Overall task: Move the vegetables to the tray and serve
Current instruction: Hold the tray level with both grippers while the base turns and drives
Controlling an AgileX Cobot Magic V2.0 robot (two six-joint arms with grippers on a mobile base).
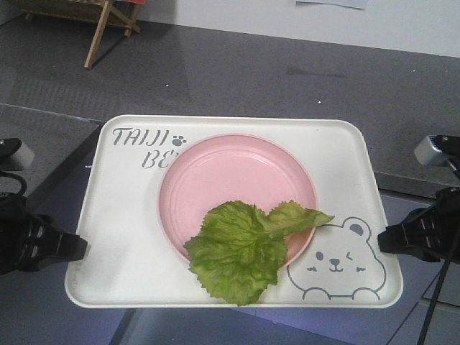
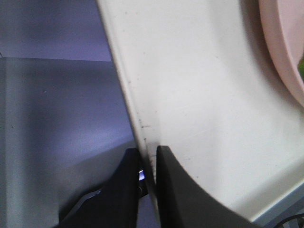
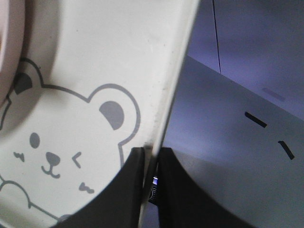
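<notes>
The cream-white tray [image 1: 122,215] with grey lettering and a winking bear is held up in the air between both arms. A pink plate [image 1: 215,180] sits on its middle. The green frilly lettuce leaf, the vegetables [image 1: 241,251], lies half on the plate's near rim and half on the tray. My left gripper [image 1: 77,248] is shut on the tray's left rim [image 2: 137,118], one finger above and one below. My right gripper [image 1: 384,241] is shut on the tray's right rim [image 3: 166,95], beside the bear drawing [image 3: 52,156].
A bluish surface [image 1: 43,144] lies below the tray at the left, with a dark grey countertop beyond. A wooden stand [image 1: 108,21] is at the far back left. Black marks [image 3: 270,133] show on the surface under the right gripper.
</notes>
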